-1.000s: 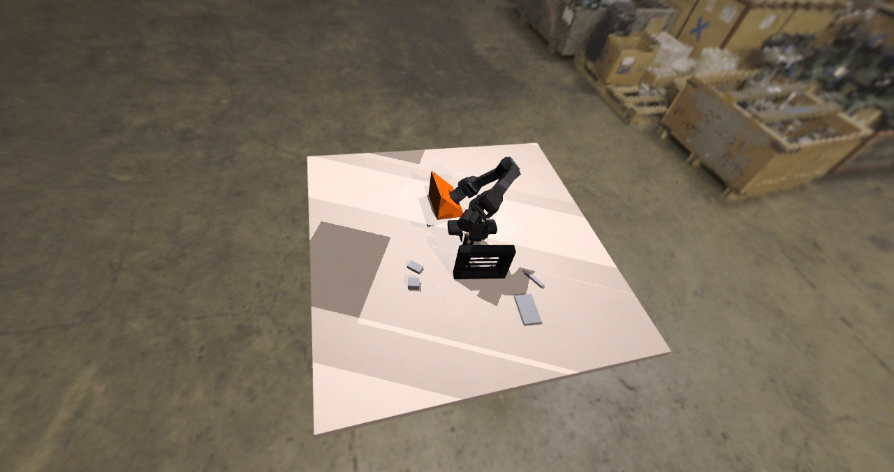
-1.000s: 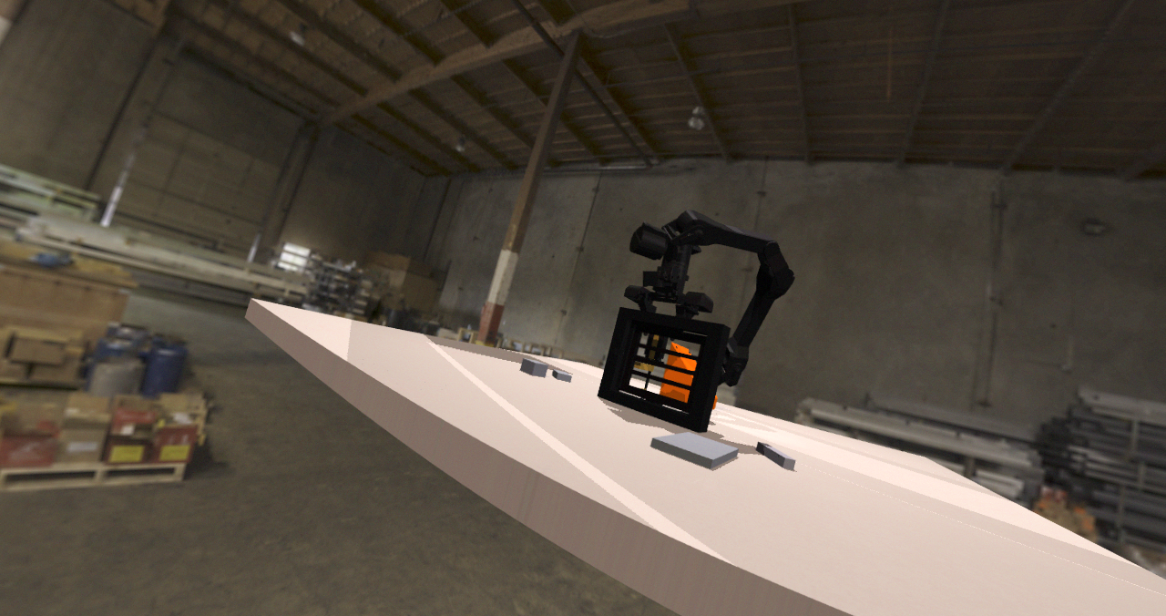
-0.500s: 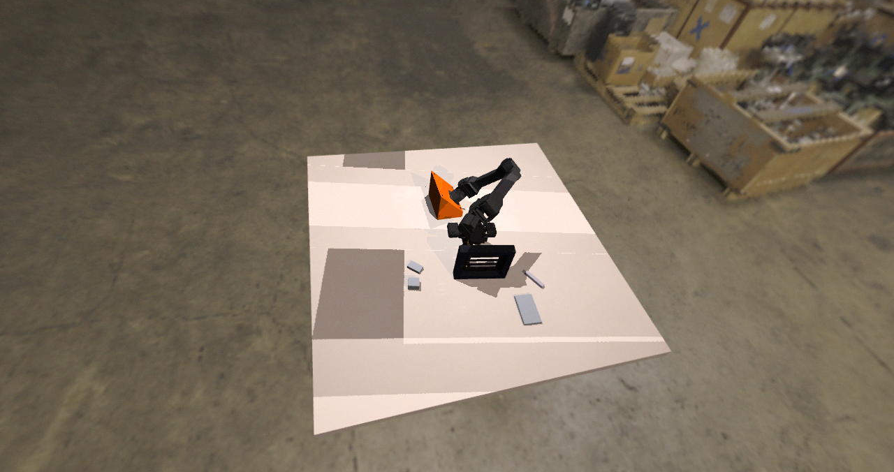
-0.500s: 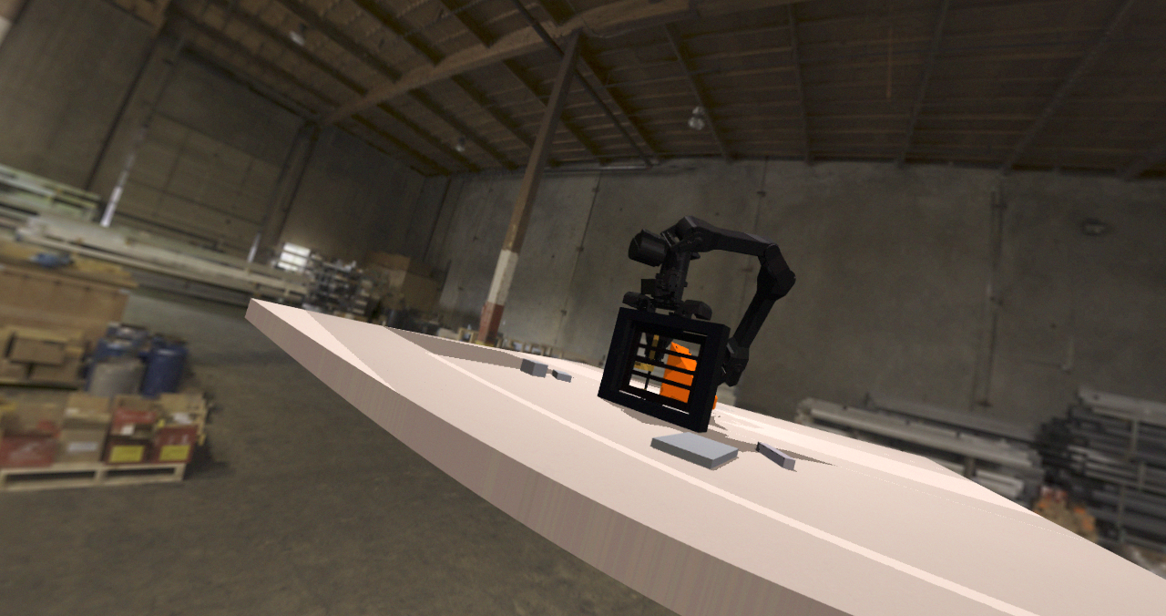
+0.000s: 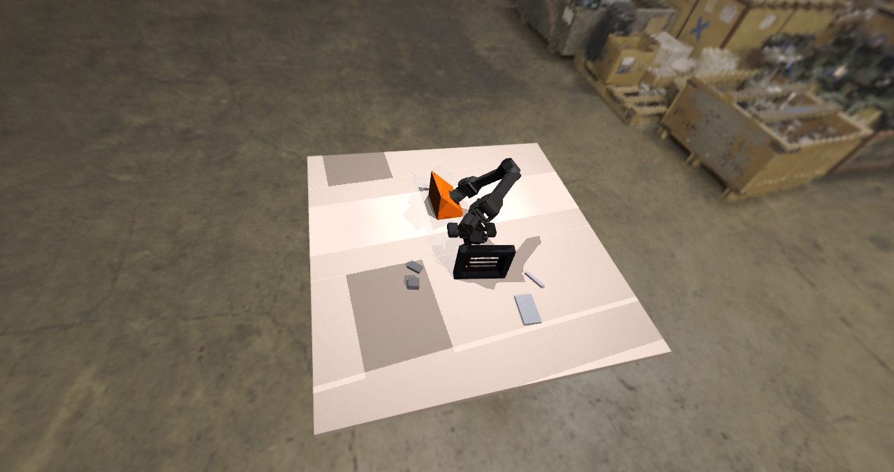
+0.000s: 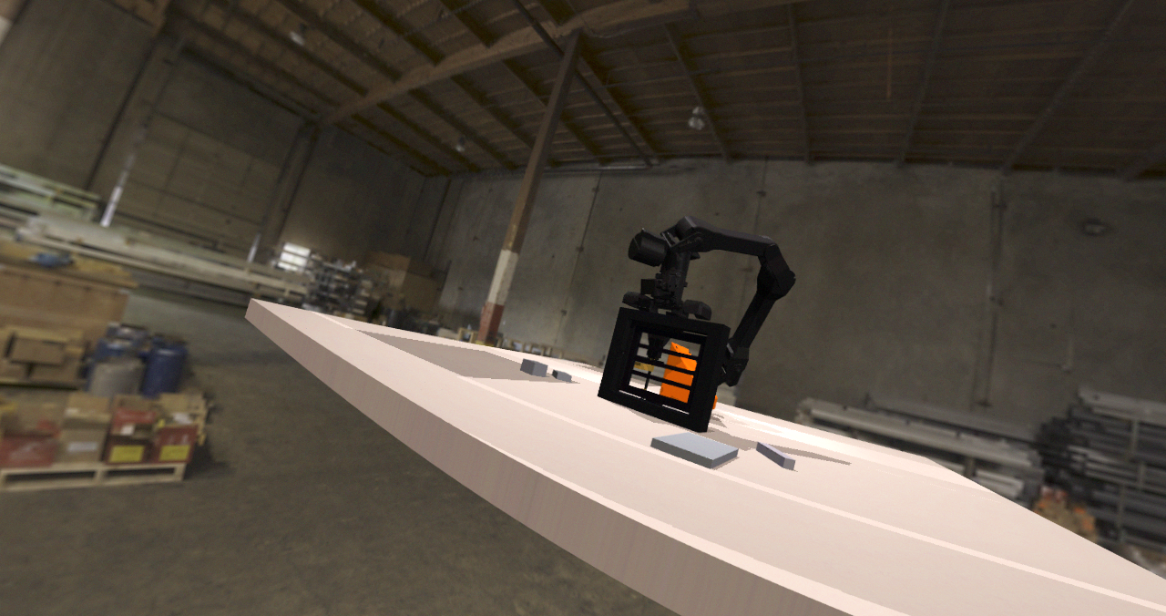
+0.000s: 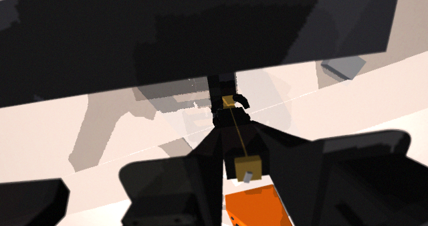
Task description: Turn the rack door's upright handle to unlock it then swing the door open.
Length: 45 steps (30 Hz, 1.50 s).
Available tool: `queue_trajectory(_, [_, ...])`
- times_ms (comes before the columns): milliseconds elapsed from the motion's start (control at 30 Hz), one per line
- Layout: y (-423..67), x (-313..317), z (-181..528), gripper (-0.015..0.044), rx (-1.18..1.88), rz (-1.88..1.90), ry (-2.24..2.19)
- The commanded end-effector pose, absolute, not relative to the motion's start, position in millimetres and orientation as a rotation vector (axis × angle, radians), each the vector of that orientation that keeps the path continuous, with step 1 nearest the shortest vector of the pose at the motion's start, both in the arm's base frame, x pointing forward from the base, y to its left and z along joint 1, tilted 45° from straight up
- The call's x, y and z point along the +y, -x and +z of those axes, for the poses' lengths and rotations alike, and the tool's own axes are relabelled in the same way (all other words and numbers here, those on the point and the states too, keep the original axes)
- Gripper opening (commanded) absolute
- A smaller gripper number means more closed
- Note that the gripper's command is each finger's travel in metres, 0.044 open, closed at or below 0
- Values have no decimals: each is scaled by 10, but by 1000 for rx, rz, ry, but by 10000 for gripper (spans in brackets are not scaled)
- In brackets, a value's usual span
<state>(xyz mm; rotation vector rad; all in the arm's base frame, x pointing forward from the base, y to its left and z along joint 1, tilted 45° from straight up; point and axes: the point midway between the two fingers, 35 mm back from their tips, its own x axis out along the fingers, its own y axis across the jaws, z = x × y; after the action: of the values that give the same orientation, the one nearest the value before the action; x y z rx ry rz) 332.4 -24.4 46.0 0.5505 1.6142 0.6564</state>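
The black rack frame (image 5: 480, 275) (image 6: 715, 375) (image 7: 200, 35) stands upright on the table. Its barred door appears to sit within the frame, on the line of the frame. The handle (image 7: 248, 168), black with gold parts, sticks out on the arm's side of the rack. My gripper (image 7: 235, 127) points down behind the frame, shut on the handle, one finger on each side. The gold strip along the handle's middle shows between the fingers. In the top and exterior views the frame and the arm hide most of the grip. Whether the handle is turned cannot be told clearly.
The orange base mount (image 5: 442, 203) (image 6: 678, 375) stands behind the rack. Two small grey blocks (image 5: 414, 267) (image 6: 534, 366) lie to one side. A flat grey slab (image 5: 527, 309) (image 6: 695, 449) and a thin grey bar (image 5: 534, 279) (image 6: 775, 455) lie on the far side.
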Motion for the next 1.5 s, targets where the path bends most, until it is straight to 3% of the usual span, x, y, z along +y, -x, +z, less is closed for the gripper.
queue_trajectory(0, [-3322,-245,460,25,1616,652,-555])
queue_trajectory(767, [-3322,-245,460,25,1885,-276,-1301])
queue_trajectory(1333, [-3322,-245,460,25,1824,-1144,-1811])
queue_trajectory(1467, [-3322,-245,460,25,1816,-1180,-1829])
